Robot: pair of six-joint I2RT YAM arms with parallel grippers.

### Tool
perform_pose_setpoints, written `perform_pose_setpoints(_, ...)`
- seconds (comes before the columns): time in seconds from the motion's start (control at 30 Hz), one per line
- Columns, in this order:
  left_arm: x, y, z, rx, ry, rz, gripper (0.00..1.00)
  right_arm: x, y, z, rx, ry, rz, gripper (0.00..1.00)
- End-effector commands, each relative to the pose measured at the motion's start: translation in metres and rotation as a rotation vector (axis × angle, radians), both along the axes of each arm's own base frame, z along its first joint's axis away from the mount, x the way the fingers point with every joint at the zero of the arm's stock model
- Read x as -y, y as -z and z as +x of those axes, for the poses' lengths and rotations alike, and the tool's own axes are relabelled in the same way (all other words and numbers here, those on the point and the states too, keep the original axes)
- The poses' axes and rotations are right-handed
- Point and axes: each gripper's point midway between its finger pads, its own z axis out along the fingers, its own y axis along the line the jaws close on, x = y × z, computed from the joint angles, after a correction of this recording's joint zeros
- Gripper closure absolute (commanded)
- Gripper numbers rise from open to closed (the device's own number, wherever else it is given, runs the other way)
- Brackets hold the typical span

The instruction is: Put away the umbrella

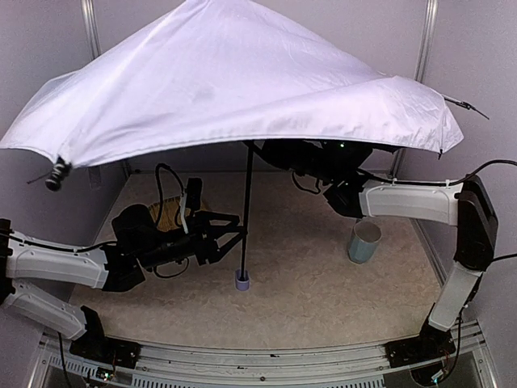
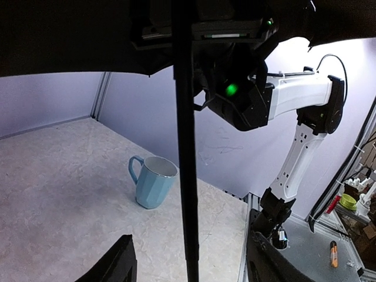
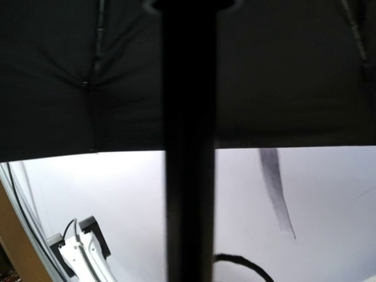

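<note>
The umbrella (image 1: pixel 226 81) stands open, its pale lilac canopy spreading over the back of the table. Its thin black shaft (image 1: pixel 246 210) runs straight down to the small lilac handle (image 1: pixel 242 280), which hangs above the tabletop. My left gripper (image 1: pixel 239 232) is open around the lower shaft. In the left wrist view the shaft (image 2: pixel 185 147) passes between the two dark fingers (image 2: pixel 117 264) with a gap on each side. My right arm (image 1: pixel 404 200) reaches under the canopy; its wrist (image 2: pixel 235 100) sits against the upper shaft. The right wrist view shows the shaft (image 3: pixel 188 176) and the black underside (image 3: pixel 264 70).
A light blue cup (image 1: pixel 364 242) stands upright right of the shaft, also seen from the left wrist camera (image 2: pixel 153 182). A woven straw tray (image 1: pixel 166 212) lies partly hidden behind the left arm. The canopy's rib tips reach out towards the side walls.
</note>
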Motion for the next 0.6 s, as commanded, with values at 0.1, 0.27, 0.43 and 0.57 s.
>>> perform_pose_setpoints(0.1, 0.009, 0.012, 0.009, -0.024, -0.013, 0.013, 0.45, -0.002, -0.027, -0.017, 0.074, -0.032, 0.062, 1.00)
perform_pose_setpoints(0.27, 0.021, 0.025, 0.014, -0.059, -0.007, 0.044, 0.51, -0.001, -0.029, -0.019, 0.073, -0.029, 0.058, 1.00)
perform_pose_setpoints(0.43, 0.023, 0.027, 0.016, -0.085, -0.021, 0.035, 1.00, 0.002, -0.032, -0.020, 0.080, -0.023, 0.065, 1.00)
perform_pose_setpoints(0.57, 0.024, 0.027, 0.012, -0.082, -0.018, 0.022, 1.00, 0.009, -0.037, -0.009, 0.064, 0.049, 0.108, 0.66)
